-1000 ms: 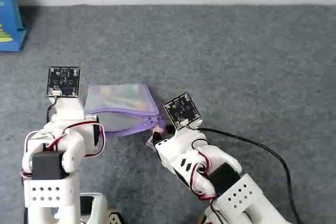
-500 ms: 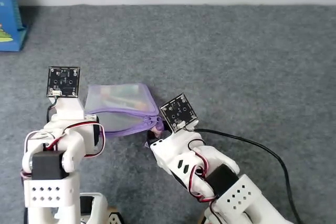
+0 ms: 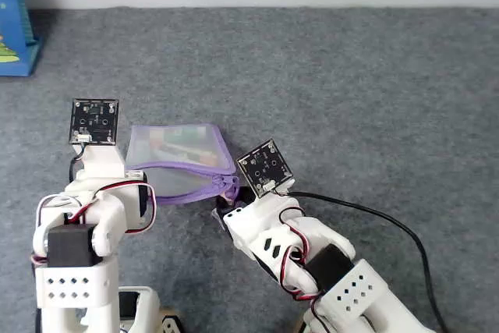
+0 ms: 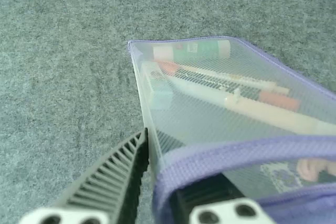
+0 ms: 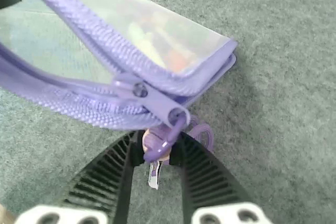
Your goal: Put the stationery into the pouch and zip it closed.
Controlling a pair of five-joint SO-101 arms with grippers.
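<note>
Crosswise on grey carpet (image 3: 351, 99), pouch (image 3: 178, 163) lies with long axis left-right between arms, zip edge toward robot. Slider (image 5: 152, 100) sits at right end, zip bands parting beyond it. Stationery (image 4: 231, 95) inside. Left gripper (image 4: 149, 153) low, pinching pouch's left end. Right gripper (image 5: 156, 148) low, angled inward, narrow, nipping zipper pull (image 5: 167, 132).

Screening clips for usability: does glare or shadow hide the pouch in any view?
High view: even light, no glare on the pouch. Left wrist view: pens visible through the mesh, no glare. Right wrist view: soft shadow on the carpet beside the pouch; zipper pull unshaded.
</note>
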